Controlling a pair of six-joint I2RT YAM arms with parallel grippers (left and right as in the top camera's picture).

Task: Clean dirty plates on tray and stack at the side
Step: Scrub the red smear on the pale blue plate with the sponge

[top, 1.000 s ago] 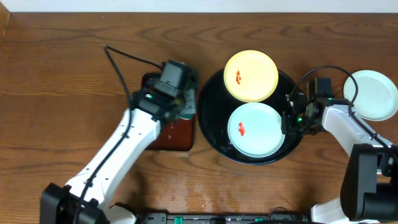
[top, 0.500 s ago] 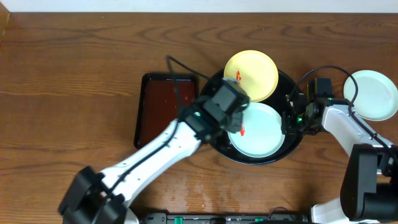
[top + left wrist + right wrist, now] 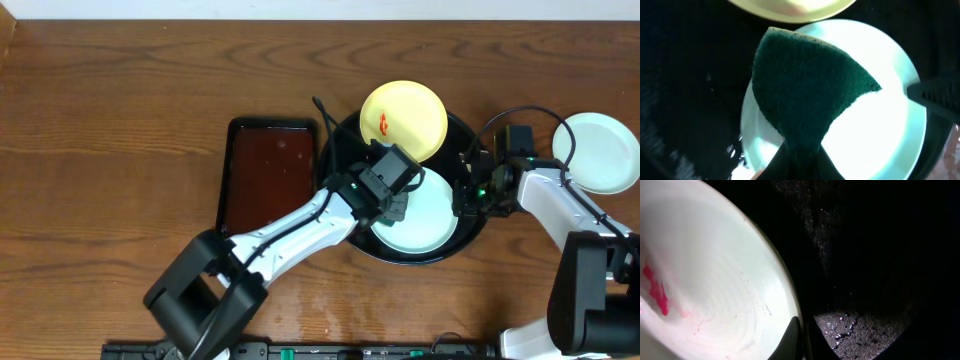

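On the black tray (image 3: 455, 132) lie a pale yellow plate (image 3: 404, 122) with a red smear and a mint-white plate (image 3: 432, 222). My left gripper (image 3: 399, 205) hovers over the mint plate, shut on a dark green sponge (image 3: 807, 90) that covers its left half (image 3: 880, 135). At the plate's right rim my right gripper (image 3: 463, 195) is shut on the edge (image 3: 804, 336). The right wrist view shows a red smear (image 3: 654, 289) on that plate (image 3: 715, 275). Another mint-white plate (image 3: 600, 150) rests on the wood at the far right.
A brown rectangular tray (image 3: 268, 175) lies just left of the black tray. The left arm's cable (image 3: 325, 112) arches over the black tray's left rim. Brown wood tabletop (image 3: 120, 130) stretches to the left and the back.
My left arm swung right from the brown tray to above the mint plate, carrying the sponge, which now covers the plate's smear in the overhead view. The right arm has not moved.
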